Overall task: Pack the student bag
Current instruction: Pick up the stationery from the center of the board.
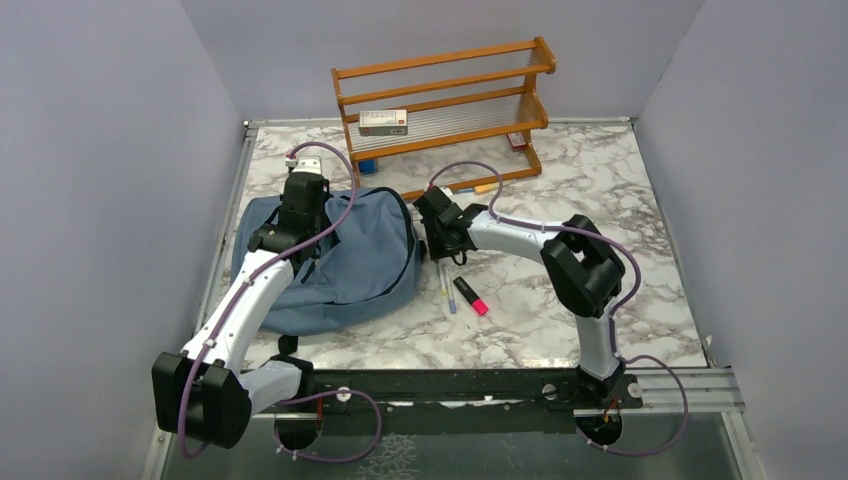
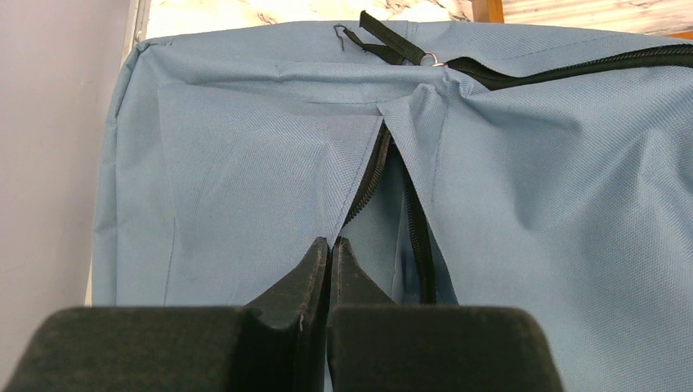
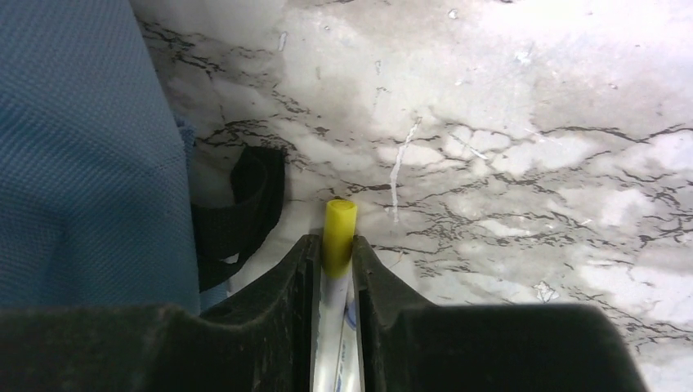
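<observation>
We pinch the bag [image 2: 531, 163] open with the left gripper [image 2: 330, 243] and clamp a pen [image 3: 340, 216] in the right gripper [image 3: 335, 243]; next, it probably needs slipping inside.

Left wrist view: student bag [image 2: 245, 163] runs off the right and bottom edges. The interior behind the parted zipper shows only blue lining, contents not discernible. The fabric edge vanishes between the closed tips of the left pincer [image 2: 329, 245]; how much is nipped cannot be seen. Right wrist view: yellow-capped pen [image 3: 340, 220] shows only its cap and a sliver of white barrel, the rest masked by the right pincer [image 3: 335, 245] clamped on it. Black strap [image 3: 245, 212] is partly covered by the bag's edge. Top view: print on the box [image 1: 383, 121] on the wooden rack [image 1: 445, 75] is too small to read. Small blue item [image 1: 368, 166] and small red item [image 1: 517, 141] low by the rack are too small to identify.
</observation>
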You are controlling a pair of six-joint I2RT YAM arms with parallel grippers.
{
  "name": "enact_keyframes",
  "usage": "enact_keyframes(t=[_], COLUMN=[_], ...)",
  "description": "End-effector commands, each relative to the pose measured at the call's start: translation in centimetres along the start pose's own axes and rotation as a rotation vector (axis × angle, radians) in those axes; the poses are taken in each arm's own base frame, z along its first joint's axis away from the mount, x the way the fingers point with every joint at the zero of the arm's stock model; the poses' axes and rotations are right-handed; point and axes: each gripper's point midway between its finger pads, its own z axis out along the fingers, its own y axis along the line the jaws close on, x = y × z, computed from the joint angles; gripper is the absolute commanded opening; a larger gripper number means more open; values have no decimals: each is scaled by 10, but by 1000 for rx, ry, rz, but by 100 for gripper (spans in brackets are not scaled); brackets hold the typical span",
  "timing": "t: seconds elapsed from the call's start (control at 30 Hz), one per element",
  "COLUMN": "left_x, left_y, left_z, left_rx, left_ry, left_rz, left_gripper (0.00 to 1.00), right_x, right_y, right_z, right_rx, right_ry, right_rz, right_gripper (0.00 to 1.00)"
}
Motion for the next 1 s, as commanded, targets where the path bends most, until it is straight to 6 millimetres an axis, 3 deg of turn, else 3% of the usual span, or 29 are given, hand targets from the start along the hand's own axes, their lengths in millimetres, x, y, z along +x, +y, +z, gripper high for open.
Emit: enact_keyframes(t=[0.0,0.17,0.27,0.4,0.6,0.7,0.83,0.97], left_x=[-4,-2,-3,-4,-3,-5,-12,-14], left_y=[-2,-4,-6,-6,-8,-8,-6,-6], left_z=[1,3,3,1,0,-2,-9,-12], left_rx=[14,23,31,36,52,54,56,63], left_ry=[-19,-12,-12,-19,-18,-24,-67,-75], left_rz=[-14,-16,-16,-17,-17,-28,-47,-41], left_gripper=[0,0,0,0,0,0,0,0], right_x=[23,17,3,-34,-92,-114,-137,-153], right_y=[-34,-25,-12,-13,-16,5,51,91], right_z=[9,1,-13,-47,-115,-145,-176,-185], right_rx=[154,95,-22,-124,-173,-324,-610,-826], right_ry=[76,47,30,-96,-344,-440,-479,-496], right_rz=[-66,-33,58,174,263,320,398,525], right_gripper=[20,10,7,3,1,1,1,1])
